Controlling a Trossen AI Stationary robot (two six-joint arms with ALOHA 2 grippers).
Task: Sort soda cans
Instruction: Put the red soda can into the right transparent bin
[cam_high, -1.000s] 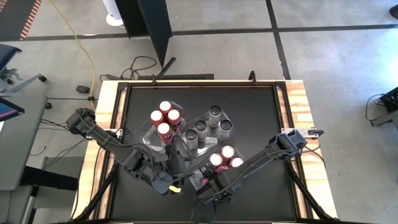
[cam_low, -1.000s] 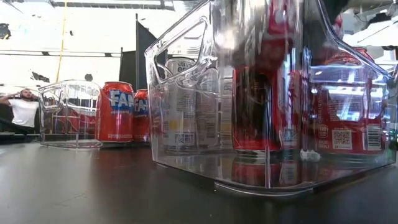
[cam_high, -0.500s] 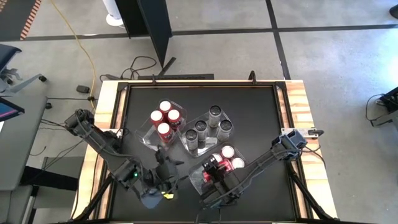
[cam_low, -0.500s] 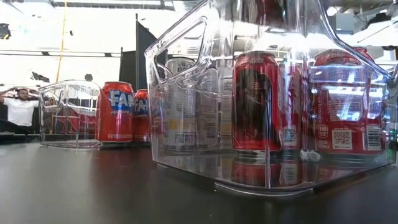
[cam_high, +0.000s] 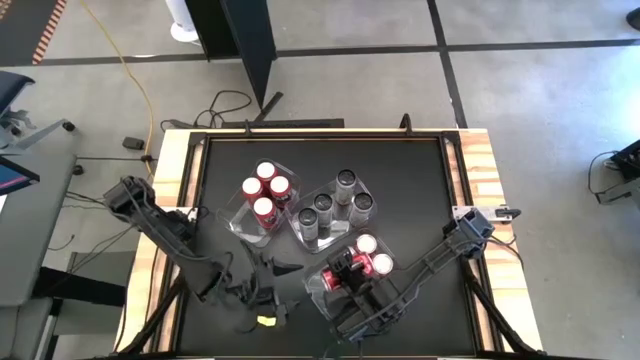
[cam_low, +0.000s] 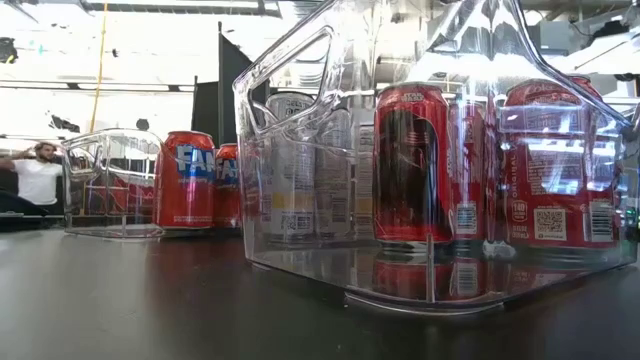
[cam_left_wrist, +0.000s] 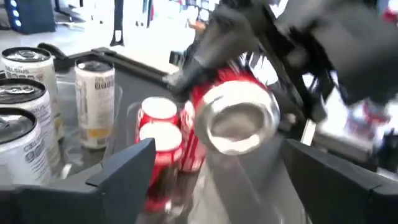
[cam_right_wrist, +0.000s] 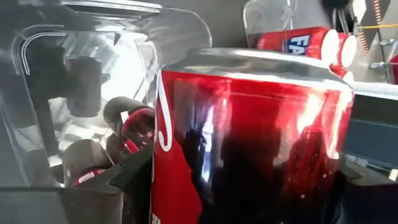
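Three clear trays stand on the black table. The far-left tray holds upright red soda cans (cam_high: 265, 187), the middle tray silver-grey ones (cam_high: 333, 207), and the near-right tray more red ones (cam_high: 374, 253). My right gripper (cam_high: 347, 285) is shut on another red can (cam_high: 338, 271), which is tilted above the near-right tray's near-left part. My left gripper (cam_high: 280, 275) stands open to the left of that can, pointing at it. In the left wrist view the can's round end (cam_left_wrist: 239, 121) faces its fingers, and nothing lies between them. My right gripper pinches the red can's side wall (cam_right_wrist: 249, 149) between its two fingers, which lie across the can. The fingers come slanting down from the table's near side. The can is lifted clear above the tray and tilted, one end turned toward my left gripper.
The near-right tray (cam_low: 300, 150) fills the low view, with red cans (cam_low: 412, 165) standing in it. Bare black table (cam_high: 420, 180) lies at the far right and the near left. A person (cam_low: 38, 175) stands in the room beyond the table.
My left arm has drawn back from the trays toward the table's near edge, sunk a little and turned its wrist. My right gripper has risen with the red can and tipped it; the red blur above the near tray has left the low view.
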